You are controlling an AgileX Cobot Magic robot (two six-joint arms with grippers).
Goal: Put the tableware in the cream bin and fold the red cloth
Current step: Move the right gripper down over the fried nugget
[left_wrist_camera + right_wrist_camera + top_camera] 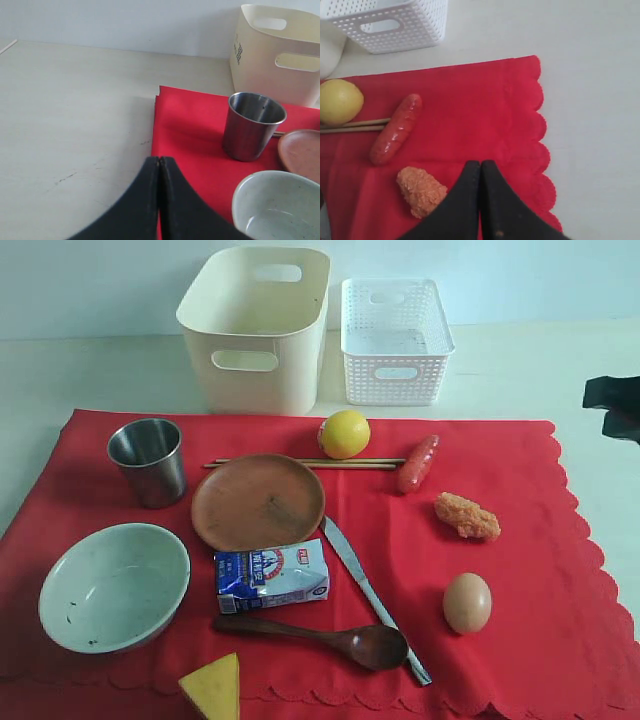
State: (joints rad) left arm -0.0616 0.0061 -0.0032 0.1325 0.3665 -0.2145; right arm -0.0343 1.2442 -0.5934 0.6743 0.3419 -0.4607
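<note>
The red cloth lies flat on the table. On it stand a steel cup, a brown plate, a pale bowl, a wooden spoon, a metal knife and chopsticks. The cream bin stands empty behind the cloth. My left gripper is shut and empty over the cloth's left edge, near the cup and bowl. My right gripper is shut and empty over the cloth's right part; it shows as a dark shape at the right edge.
A white lattice basket stands right of the cream bin. On the cloth also lie a lemon, a sausage, a fried nugget, an egg, a milk carton and a cheese wedge.
</note>
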